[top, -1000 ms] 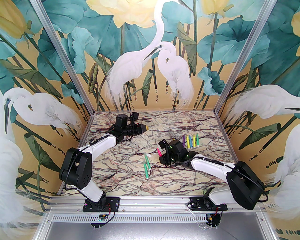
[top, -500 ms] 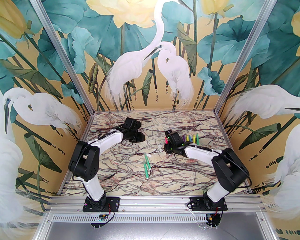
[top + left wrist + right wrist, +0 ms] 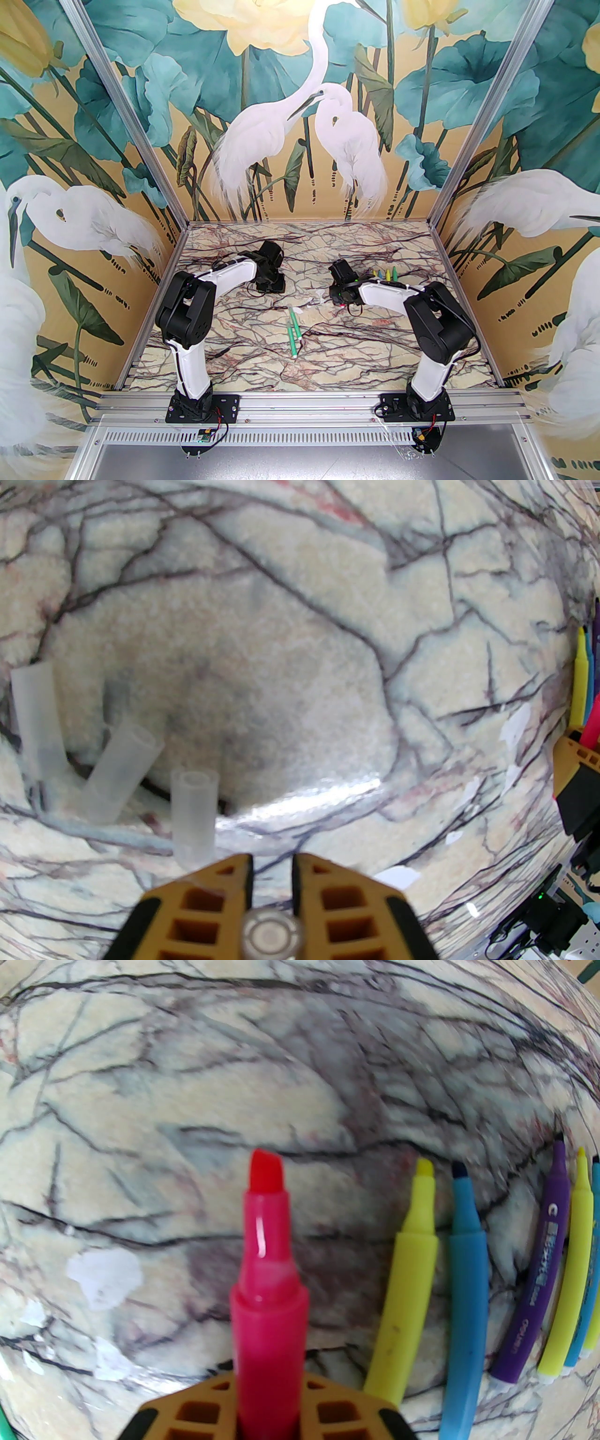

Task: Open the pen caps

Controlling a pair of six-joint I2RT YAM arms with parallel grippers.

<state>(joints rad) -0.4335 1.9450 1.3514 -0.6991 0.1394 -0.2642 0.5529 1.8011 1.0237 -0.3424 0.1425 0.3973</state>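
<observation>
Three clear pen caps (image 3: 119, 773) lie loose on the marble just ahead and left of my left gripper (image 3: 273, 859). The nearest cap (image 3: 193, 813) rests against its left fingertip. That gripper is shut, with another clear pen cap between its fingers, and it points down at the table (image 3: 272, 283). My right gripper (image 3: 269, 1377) is shut on an uncapped pink pen (image 3: 267, 1260), low over the table (image 3: 338, 297). Just to its right lies a row of uncapped pens: yellow (image 3: 408, 1288), blue (image 3: 466, 1297), purple (image 3: 539, 1278) and others. Two green pens (image 3: 293, 328) lie mid-table.
The row of pens (image 3: 384, 274) sits at the back right, partly behind the right arm. Pale worn patches (image 3: 103, 1276) dot the marble top. The cage's painted walls and metal posts close in the table on three sides.
The right gripper carried the pink pen from mid-table back toward the pen row. The left gripper swung from pointing sideways to pointing down, low over the table.
</observation>
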